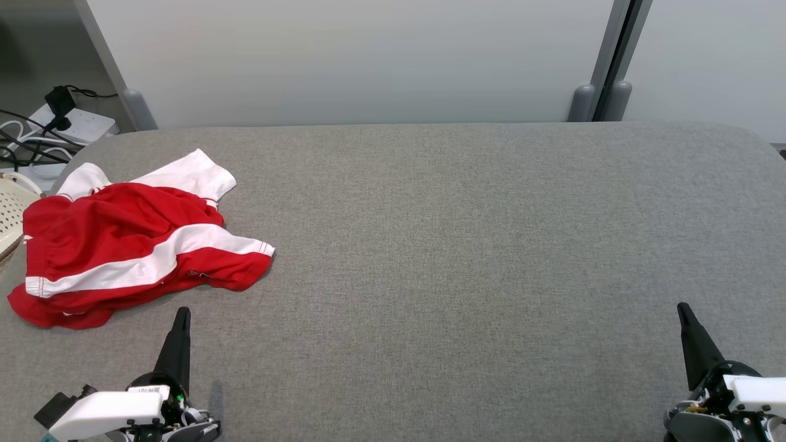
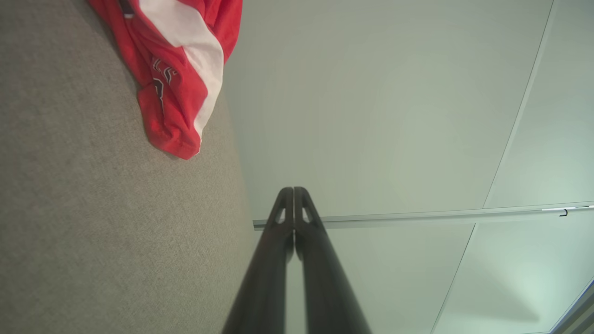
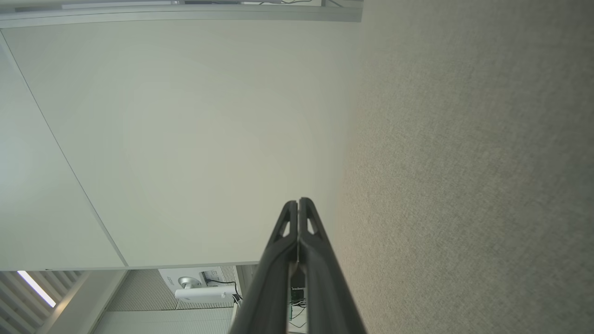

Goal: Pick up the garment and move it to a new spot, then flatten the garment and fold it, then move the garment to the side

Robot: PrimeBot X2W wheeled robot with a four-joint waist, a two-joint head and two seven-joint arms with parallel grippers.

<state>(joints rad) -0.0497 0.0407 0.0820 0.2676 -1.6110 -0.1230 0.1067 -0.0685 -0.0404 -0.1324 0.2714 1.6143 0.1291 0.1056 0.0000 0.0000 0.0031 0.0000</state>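
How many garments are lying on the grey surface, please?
1. The red and white garment lies crumpled at the far left of the grey surface, ahead of the left gripper and apart from it. Something smaller could be hidden beneath its folds.

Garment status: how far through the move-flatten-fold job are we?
Done: nothing visible yet; the red-and-white garment lies crumpled at the left of the grey table. In hand: nothing; the left gripper and right gripper sit at the near edge, jaws shut and empty, clear of the cloth. Remaining: pick up, relocate, flatten, fold, move aside.
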